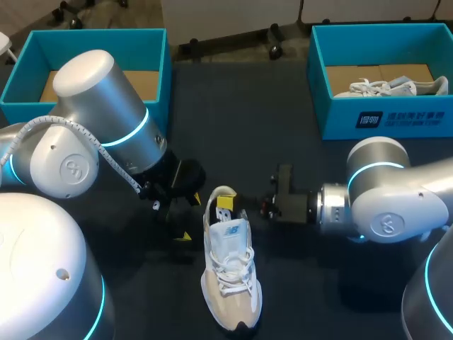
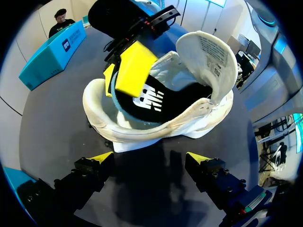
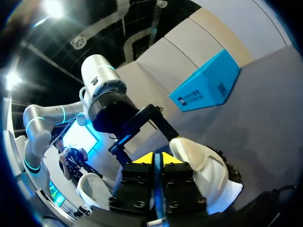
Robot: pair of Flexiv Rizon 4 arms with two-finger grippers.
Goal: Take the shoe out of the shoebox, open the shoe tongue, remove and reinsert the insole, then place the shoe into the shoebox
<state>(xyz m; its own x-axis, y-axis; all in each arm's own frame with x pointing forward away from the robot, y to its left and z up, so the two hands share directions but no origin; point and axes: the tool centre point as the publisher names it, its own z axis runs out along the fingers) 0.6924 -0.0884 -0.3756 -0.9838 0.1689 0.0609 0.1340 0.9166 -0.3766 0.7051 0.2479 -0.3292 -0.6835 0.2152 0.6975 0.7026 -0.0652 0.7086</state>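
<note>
White-and-beige mesh sneaker (image 1: 230,276) on dark table (image 1: 318,283) | your right end effector (image 1: 226,205) pinched narrow on black foam insole (image 2: 156,106) | left end effector (image 2: 149,158) wide, empty, beside | risk: unbraced sneaker may drag along, or the pinch slips.

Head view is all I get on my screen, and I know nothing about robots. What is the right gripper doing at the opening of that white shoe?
Observer: The left wrist view shows it. The right gripper is pinching the heel end of a black insole that lies inside the shoe.
Visitor: Is the tongue out of its way?
Observer: Yes. The tongue stands upright, with its inner label showing.
Visitor: And the left gripper, is it holding anything?
Observer: No. The left gripper is open beside the shoe, fingers wide apart with nothing between them.
</note>
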